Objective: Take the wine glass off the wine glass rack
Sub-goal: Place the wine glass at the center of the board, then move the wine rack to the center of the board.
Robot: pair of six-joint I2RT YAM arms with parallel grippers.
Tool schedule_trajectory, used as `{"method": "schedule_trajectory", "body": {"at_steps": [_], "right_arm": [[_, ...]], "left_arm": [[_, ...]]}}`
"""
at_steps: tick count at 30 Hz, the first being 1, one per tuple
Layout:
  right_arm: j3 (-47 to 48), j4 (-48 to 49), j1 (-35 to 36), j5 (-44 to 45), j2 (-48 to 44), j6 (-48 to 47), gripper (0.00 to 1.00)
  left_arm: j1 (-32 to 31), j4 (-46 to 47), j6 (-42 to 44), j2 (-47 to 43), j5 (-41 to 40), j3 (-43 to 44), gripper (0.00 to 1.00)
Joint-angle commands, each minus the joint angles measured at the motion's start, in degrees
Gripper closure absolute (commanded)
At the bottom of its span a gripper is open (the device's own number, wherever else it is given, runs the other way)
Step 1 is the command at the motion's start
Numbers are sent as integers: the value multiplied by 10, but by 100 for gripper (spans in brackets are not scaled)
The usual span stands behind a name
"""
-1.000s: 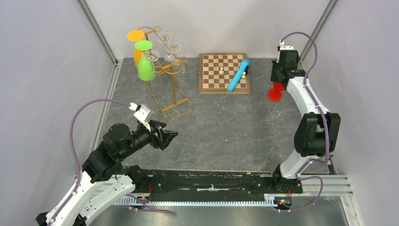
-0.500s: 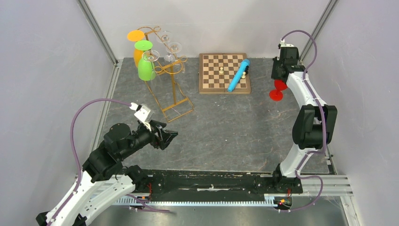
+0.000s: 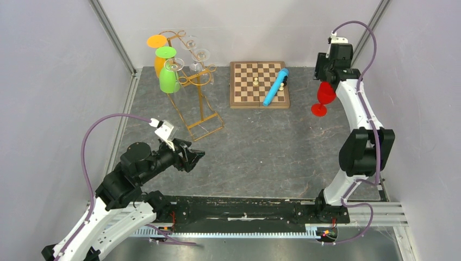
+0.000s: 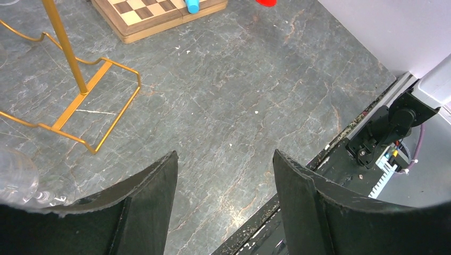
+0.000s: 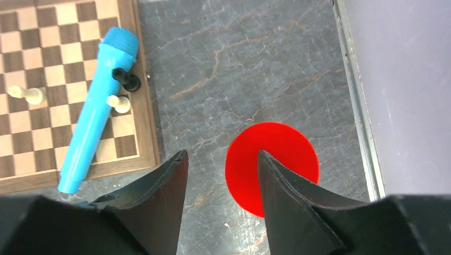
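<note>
Wine glass (image 3: 323, 99), red: upright on its foot on the stone table (image 3: 261, 141), just right of the chessboard (image 3: 253, 89), well apart from the wine glass rack (image 3: 191, 81) at the chessboard's left. Right gripper (image 3: 325, 80) directly above the glass, fingers spread, no grip on it. Left gripper (image 3: 197, 156) well to the near left of the chessboard, spread wide, holding nothing. Hanging upside down on the rack: green glass (image 3: 168, 80), orange glass (image 3: 159, 61), clear glasses (image 3: 199, 54). On the chessboard: blue microphone (image 3: 275, 87), three small chess pieces (image 5: 118, 102).

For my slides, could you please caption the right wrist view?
Open right gripper above red wine glass, beside chessboard carrying blue microphone.
</note>
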Motion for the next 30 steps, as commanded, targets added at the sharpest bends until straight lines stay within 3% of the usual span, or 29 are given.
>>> {"method": "schedule_trajectory", "body": {"at_steps": [1,5,9,15,21,30], "right_arm": [[1,40,7,-22,-75,-4,46],[-43,76,18,-60,-119,-3,43],[-96,116,77,-81,-161,-12,33],[-205,226,160,-158,-217,6,30],[-270,317,239,-236,-230,32,26],[-365,466,326,-263,-226,35,24]], "left_arm": [[1,1,-13,-4,-23,-1,28],[1,-3,-18,-16,-71,-2,28],[1,-7,-23,-29,-117,-2,28],[1,-14,-32,-48,-193,-4,28],[1,-27,-43,-64,-276,-4,28],[2,-34,-56,-99,-366,-7,28]]}}
